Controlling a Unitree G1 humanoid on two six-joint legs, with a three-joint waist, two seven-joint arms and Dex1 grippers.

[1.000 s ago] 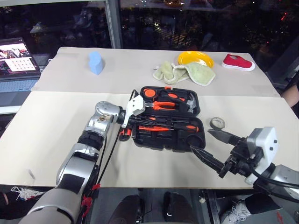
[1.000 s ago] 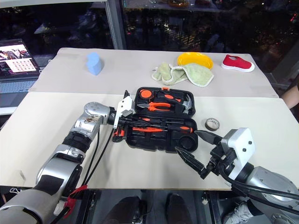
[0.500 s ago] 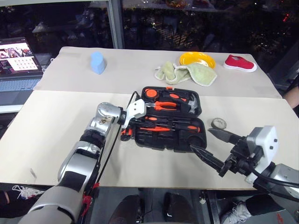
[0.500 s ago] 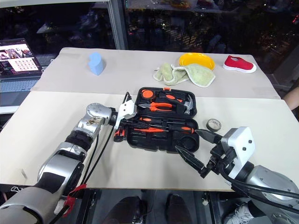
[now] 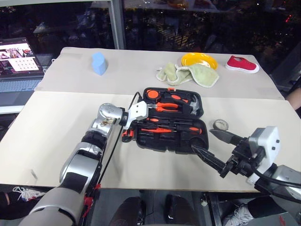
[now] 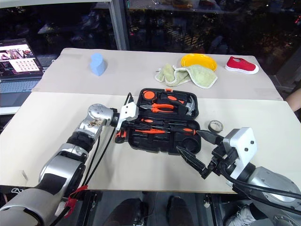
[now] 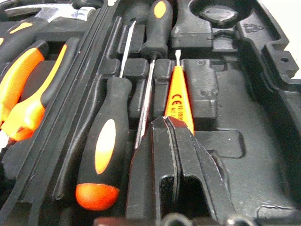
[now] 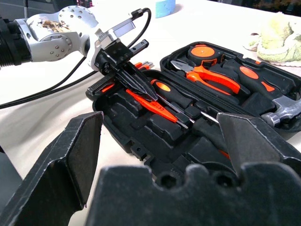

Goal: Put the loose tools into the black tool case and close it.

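Since the earlier frame the left gripper had turned and shifted slightly, the right arm barely; the left gripper [image 8: 141, 87] stayed shut over the small red screwdriver [image 7: 180, 96], hiding its handle end. That screwdriver lay lengthwise in the black tool case [image 5: 162, 141], tip toward the wide-open, empty right gripper [image 5: 214, 148]; the tape roll [image 5: 219, 125] sat outside

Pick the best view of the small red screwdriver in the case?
Left wrist view: the small red screwdriver lies in its recess of the black tool case, lettering readable, just past the shut left claw. Right wrist view shows it side-on; head views show a thin streak.

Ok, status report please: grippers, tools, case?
Left gripper shut over orange tester screwdriver in open tool case. Right gripper open, empty. Tape roll outside case.
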